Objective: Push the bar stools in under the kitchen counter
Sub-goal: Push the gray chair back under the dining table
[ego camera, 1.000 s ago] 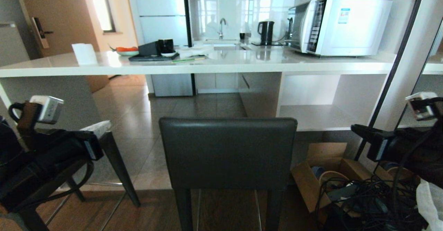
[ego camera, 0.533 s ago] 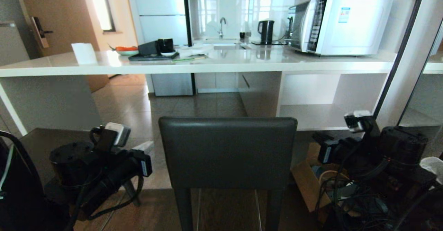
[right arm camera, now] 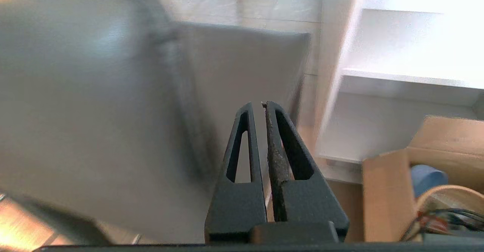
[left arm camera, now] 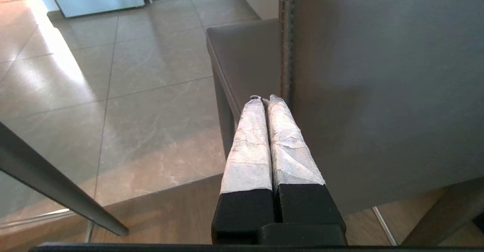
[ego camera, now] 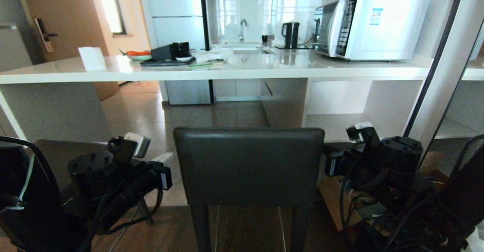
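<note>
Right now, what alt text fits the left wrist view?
The left gripper, jaws shut, points at the left edge of a grey stool backrest, with the stool seat just beyond. Grey floor tiles show at the left.

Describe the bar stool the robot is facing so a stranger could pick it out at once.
Find the long white kitchen counter carrying the microwave. Centred in front of its open gap stands the bar stool, its back to the robot. Its wide dark grey backrest sets it apart from the second stool at the left, where only a seat and legs show.
</note>
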### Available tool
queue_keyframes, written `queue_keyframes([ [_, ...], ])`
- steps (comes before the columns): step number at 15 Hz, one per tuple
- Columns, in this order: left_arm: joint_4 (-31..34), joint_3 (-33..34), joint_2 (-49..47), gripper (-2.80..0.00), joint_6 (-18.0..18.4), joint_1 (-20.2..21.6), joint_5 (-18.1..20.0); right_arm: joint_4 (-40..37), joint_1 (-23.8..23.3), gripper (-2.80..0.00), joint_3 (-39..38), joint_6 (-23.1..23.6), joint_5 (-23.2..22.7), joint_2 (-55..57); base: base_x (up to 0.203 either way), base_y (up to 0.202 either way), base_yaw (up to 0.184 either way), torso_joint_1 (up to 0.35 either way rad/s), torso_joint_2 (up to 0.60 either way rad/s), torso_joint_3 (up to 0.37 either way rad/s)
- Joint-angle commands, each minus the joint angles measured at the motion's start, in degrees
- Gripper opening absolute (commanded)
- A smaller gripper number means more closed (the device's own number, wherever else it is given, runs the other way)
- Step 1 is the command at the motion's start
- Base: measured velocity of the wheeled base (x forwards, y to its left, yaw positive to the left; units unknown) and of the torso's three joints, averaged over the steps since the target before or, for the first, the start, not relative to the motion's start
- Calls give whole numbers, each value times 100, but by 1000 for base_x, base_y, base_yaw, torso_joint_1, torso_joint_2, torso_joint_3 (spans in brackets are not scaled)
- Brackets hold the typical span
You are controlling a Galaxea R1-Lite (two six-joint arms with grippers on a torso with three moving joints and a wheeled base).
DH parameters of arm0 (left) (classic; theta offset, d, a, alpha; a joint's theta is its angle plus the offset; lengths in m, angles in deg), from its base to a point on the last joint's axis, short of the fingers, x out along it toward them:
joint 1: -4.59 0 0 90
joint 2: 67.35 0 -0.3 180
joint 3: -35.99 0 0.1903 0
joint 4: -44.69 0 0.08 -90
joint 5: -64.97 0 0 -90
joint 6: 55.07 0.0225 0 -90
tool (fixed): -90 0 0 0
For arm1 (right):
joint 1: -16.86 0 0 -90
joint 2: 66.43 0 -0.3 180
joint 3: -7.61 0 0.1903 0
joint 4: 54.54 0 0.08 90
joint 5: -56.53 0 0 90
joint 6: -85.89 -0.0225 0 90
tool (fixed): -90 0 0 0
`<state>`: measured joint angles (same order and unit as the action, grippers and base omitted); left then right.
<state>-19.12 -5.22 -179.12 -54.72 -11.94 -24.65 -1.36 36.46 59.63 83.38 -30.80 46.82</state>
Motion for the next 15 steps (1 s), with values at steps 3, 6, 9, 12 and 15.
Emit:
queue_keyframes([
  [3, -49, -12, 12, -280, 11, 55, -35, 45, -11, -280, 324, 7, 289, 291, 0, 0, 0, 0, 0, 0],
  [6, -49, -133, -58, -280, 13, 173, -38, 45, -36, -280, 369, -4, 322, 382, 0, 0, 0, 0, 0, 0],
  [9, -49, -481, -359, -280, 20, 39, -150, 45, 68, -280, 395, 5, 355, 434, 0, 0, 0, 0, 0, 0],
  [12, -49, -582, -315, -280, 2, -377, -175, 29, 164, -280, 575, 28, 471, 433, 0, 0, 0, 0, 0, 0],
  [15, -49, -554, -390, -280, 0, -553, -178, -138, 291, -280, 970, 133, 480, 589, 0, 0, 0, 0, 0, 0],
])
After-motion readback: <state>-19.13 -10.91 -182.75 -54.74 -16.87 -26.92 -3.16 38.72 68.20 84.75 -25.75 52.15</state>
